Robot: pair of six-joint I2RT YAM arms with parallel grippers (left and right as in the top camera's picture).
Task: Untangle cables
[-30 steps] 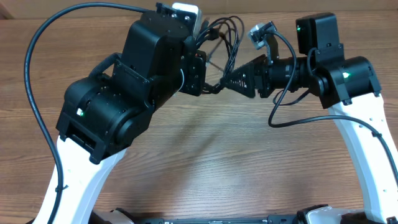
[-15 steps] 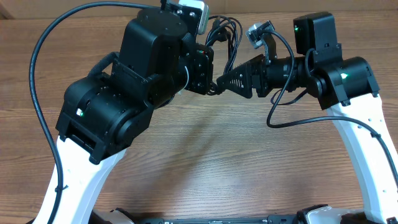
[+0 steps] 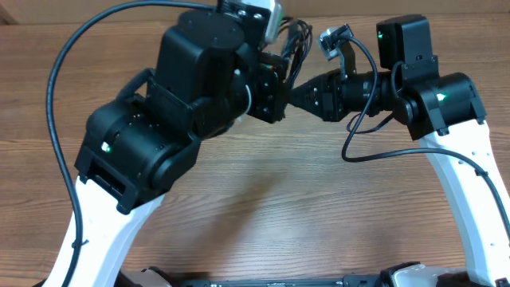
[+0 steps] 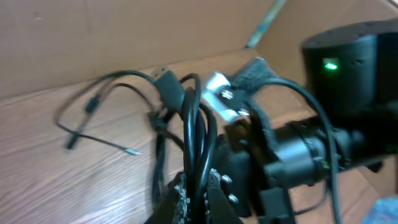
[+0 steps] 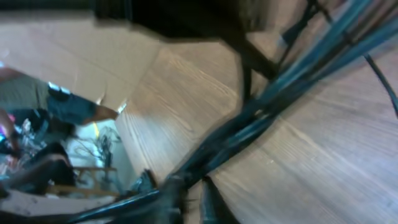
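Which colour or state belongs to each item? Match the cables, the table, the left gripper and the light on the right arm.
Column one:
1 cables
2 table
3 left gripper
4 light on the right arm

Column two:
A green
B brown wood grain
C shut on the cables
D thin, black, looped

Pairs: 1-D, 2-B, 3-C, 4-A

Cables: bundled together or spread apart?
Bundled: several strands of the cables run together through the shut left hand, a few loose ends trailing off.
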